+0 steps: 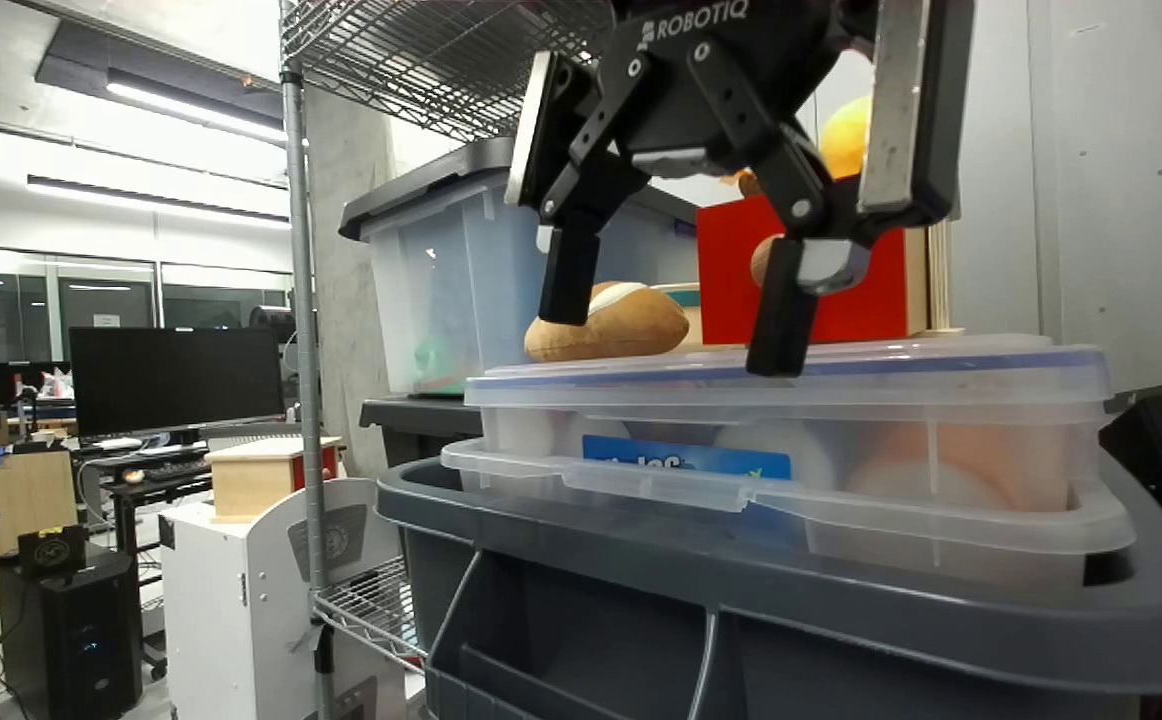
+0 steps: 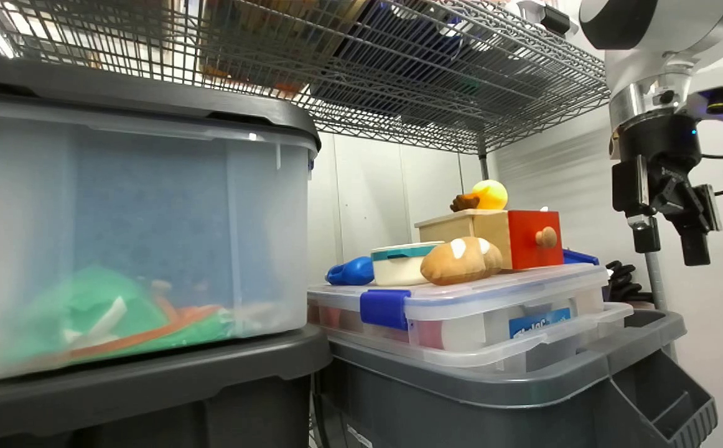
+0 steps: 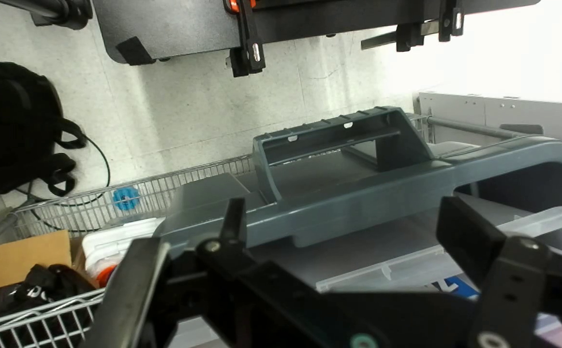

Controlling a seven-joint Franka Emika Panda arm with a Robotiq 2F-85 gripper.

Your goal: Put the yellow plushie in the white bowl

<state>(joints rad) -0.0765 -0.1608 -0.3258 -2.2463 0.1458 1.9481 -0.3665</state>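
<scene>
1. Zero transfers complete; the gripper (image 1: 674, 307) hangs spread and unladen.
2. Storage box (image 1: 841, 396): lidded, smooth, translucent plastic.
3. Bread-shaped plush (image 2: 452, 266): tan, soft-looking oval.
4. Yellow plushie (image 2: 492, 194): rounded, resting atop the red-fronted wooden drawer box (image 2: 523, 230). Grasp, carry and placement remain.
5. White bowl: not identified.

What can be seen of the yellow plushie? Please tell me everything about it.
The yellow plushie is rounded, bright yellow and soft-looking. An orange part and a dark brown part show beside its body; I cannot tell whether both belong to it. It rests on top of the red-fronted wooden box. In an exterior view the open gripper covers some of it, without holding it.
</scene>
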